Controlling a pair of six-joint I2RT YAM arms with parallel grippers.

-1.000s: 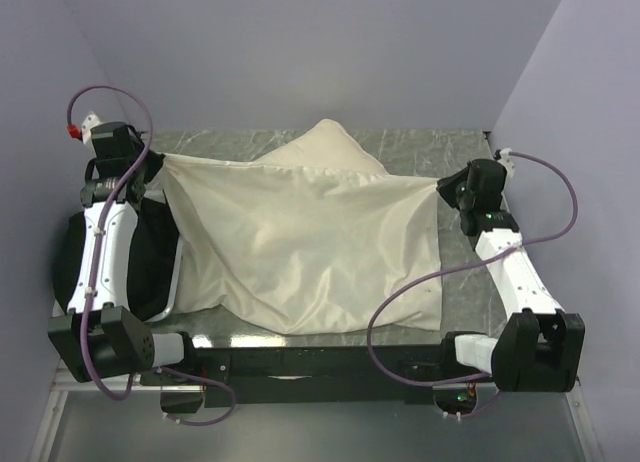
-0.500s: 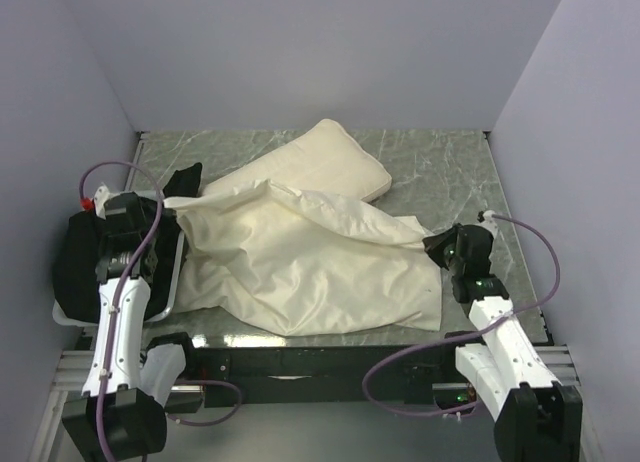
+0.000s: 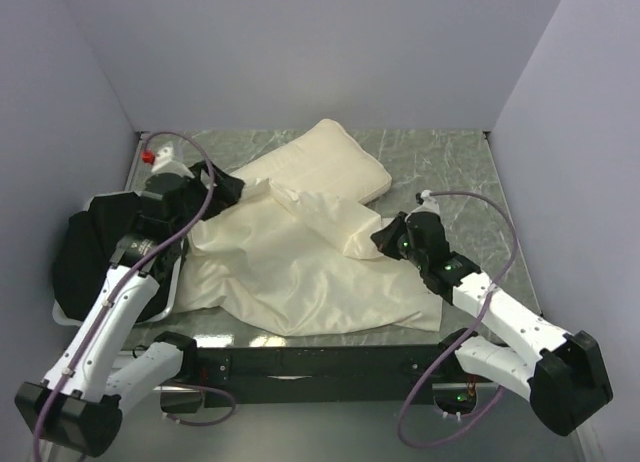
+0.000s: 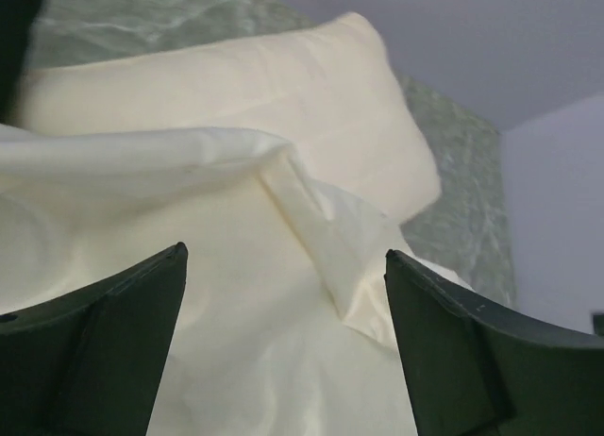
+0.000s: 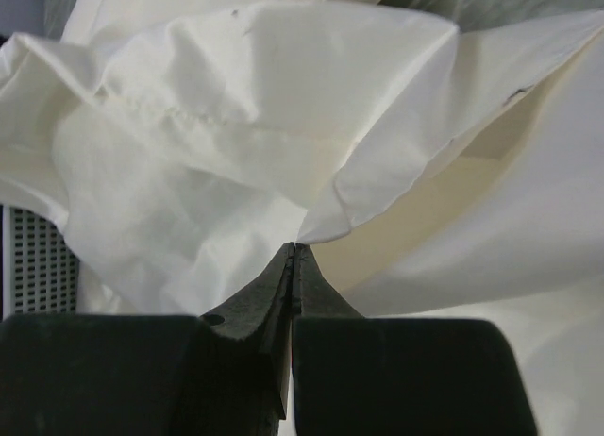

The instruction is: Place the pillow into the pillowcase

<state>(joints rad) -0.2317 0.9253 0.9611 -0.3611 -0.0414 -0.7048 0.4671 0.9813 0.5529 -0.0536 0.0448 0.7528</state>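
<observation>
The plump cream pillow (image 3: pixel 335 162) lies at the back of the table, its near side under the pillowcase (image 3: pixel 300 282), a wrinkly cream sack spread in front of it. My left gripper (image 3: pixel 225 190) hovers open over the sack's left end, nothing between its fingers. From the left wrist, the gripper (image 4: pixel 286 252) looks over slack pillowcase (image 4: pixel 236 313) toward the pillow (image 4: pixel 283 87). My right gripper (image 3: pixel 385 240) is shut on a raised fold of the pillowcase. In the right wrist view, the gripper (image 5: pixel 294 247) pinches a corner of the pillowcase (image 5: pixel 236 106) at its tips.
A black cloth heap (image 3: pixel 85 252) sits at the left edge on a pale tray (image 3: pixel 172 294). The green marbled table (image 3: pixel 450 162) is walled by lilac panels on three sides. A black rail (image 3: pixel 330 360) runs along the front.
My left gripper opened and let go of the pillowcase's left corner. The right gripper carried its corner leftward, inward. The sack went from stretched taut to slack and folded.
</observation>
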